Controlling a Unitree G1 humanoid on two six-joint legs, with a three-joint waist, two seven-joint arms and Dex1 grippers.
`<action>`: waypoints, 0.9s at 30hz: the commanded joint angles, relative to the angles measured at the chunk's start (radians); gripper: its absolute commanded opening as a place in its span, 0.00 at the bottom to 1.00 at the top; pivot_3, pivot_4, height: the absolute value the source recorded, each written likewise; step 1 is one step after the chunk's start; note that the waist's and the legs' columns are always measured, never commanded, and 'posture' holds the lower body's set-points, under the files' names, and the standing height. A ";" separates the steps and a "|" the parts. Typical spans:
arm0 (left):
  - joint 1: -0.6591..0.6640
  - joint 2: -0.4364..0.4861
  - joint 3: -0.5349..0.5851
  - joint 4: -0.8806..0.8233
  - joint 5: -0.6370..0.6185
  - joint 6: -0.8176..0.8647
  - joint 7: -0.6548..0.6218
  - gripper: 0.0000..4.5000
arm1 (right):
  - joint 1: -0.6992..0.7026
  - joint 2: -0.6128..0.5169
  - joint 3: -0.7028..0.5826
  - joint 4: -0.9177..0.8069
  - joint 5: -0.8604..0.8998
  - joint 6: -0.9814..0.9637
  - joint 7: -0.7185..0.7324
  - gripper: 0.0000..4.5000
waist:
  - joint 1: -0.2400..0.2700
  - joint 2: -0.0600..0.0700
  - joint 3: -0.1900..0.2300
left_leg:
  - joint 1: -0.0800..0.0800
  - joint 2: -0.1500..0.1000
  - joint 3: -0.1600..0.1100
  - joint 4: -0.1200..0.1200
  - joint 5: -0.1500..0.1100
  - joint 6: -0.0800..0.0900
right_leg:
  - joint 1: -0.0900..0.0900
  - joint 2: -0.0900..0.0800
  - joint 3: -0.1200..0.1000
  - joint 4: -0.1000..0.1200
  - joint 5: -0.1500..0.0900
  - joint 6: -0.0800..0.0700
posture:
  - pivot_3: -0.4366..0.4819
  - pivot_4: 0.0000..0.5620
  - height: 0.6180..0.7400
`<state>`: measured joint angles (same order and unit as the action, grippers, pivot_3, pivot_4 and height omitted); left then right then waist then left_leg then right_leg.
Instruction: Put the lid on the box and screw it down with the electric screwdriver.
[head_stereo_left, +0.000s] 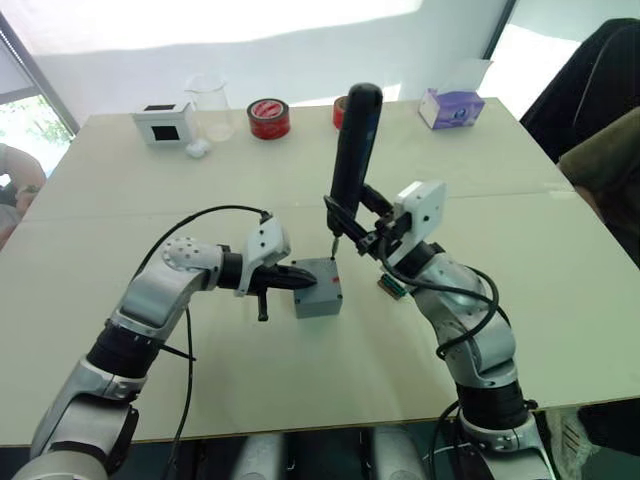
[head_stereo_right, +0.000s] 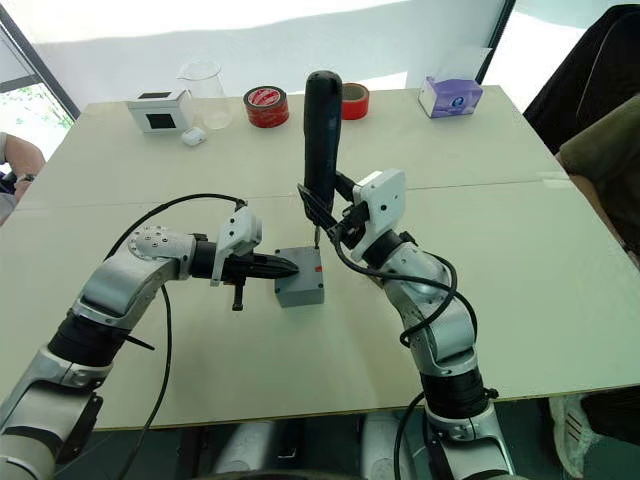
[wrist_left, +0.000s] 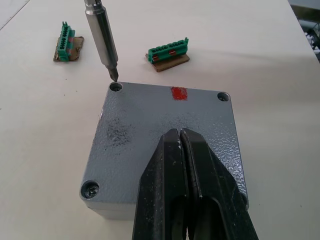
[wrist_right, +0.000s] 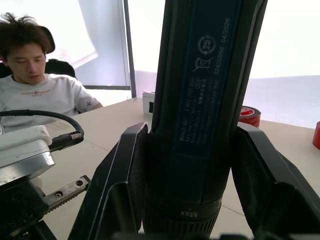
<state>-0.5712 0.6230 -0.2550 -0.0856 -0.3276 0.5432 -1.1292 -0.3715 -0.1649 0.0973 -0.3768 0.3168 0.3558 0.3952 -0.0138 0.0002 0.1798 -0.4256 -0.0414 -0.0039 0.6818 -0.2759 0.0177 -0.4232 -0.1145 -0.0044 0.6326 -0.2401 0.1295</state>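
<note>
Lid (wrist_left: 165, 130) already on box (head_stereo_left: 318, 297), looks rigid, light, prone to sliding. Left end effector (wrist_left: 181, 145) closed, pinning it; right end effector (wrist_right: 192, 175) clamped round electric screwdriver (head_stereo_left: 353, 150), bit nearly at corner hole.

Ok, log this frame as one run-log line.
lid: on box | left gripper: shut, pressing lid top | right gripper: shut on electric screwdriver, upright | bit tip just above a corner screw hole

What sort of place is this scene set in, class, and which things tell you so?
Probably a lab or workshop bench: a large table holds a glass beaker, rolls of red tape and green terminal connectors, beside bright windows.
</note>
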 joint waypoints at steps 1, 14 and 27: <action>0.018 0.018 -0.013 -0.005 0.019 0.028 0.003 0.00 | -0.013 0.016 0.000 -0.031 0.004 -0.045 -0.001 0.43 | 0.000 0.000 0.000 | 0.000 0.000 0.000 0.000 0.000 0.000 | 0.000 0.000 0.000 0.000 0.000 0.000 | 0.48 0.27 1.00; 0.030 0.015 -0.013 -0.098 0.007 0.099 0.036 0.00 | -0.014 0.018 0.014 0.026 -0.045 -0.104 0.006 0.43 | 0.000 0.000 0.000 | 0.000 0.000 0.000 0.000 0.000 0.000 | 0.000 0.000 0.000 0.000 0.000 0.000 | 0.48 0.27 1.00; 0.043 0.021 -0.018 -0.084 0.013 0.093 0.037 0.00 | 0.091 -0.001 0.036 0.106 -0.072 -0.123 0.026 0.43 | 0.001 0.000 -0.001 | 0.005 0.000 0.000 0.000 0.000 0.000 | 0.005 0.000 0.000 -0.001 0.000 0.000 | 0.48 0.27 1.00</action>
<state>-0.5251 0.6356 -0.2566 -0.2082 -0.3358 0.6426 -1.0852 -0.3098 -0.1568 0.1154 -0.3076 0.2599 0.2066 0.4187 -0.0132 -0.0001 0.1790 -0.4174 -0.0414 -0.0041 0.6807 -0.2763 0.0184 -0.4148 -0.1145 -0.0044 0.6315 -0.2404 0.1293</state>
